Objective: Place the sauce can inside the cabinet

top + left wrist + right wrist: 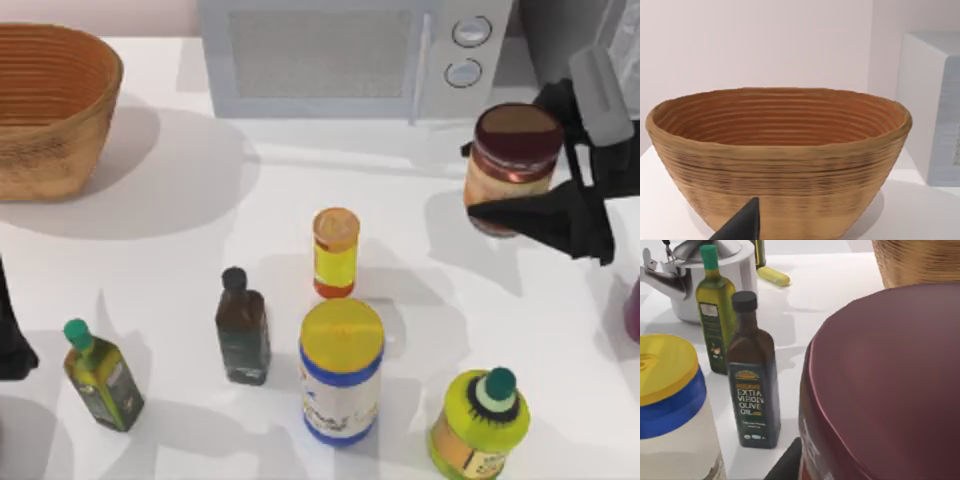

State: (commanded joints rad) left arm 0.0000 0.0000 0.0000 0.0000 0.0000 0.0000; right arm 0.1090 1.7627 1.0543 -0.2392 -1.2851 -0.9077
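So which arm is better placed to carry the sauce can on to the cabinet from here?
The right one. The right gripper is already shut on the sauce can, held off the table near the microwave at the right side. The left gripper sits parked at the table's left edge, facing the basket.

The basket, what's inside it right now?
The basket looks empty in the left wrist view: bare ribbed inner wall, nothing poking above the rim. Its floor is hidden behind the near wall, so anything lying flat there can't be ruled out.
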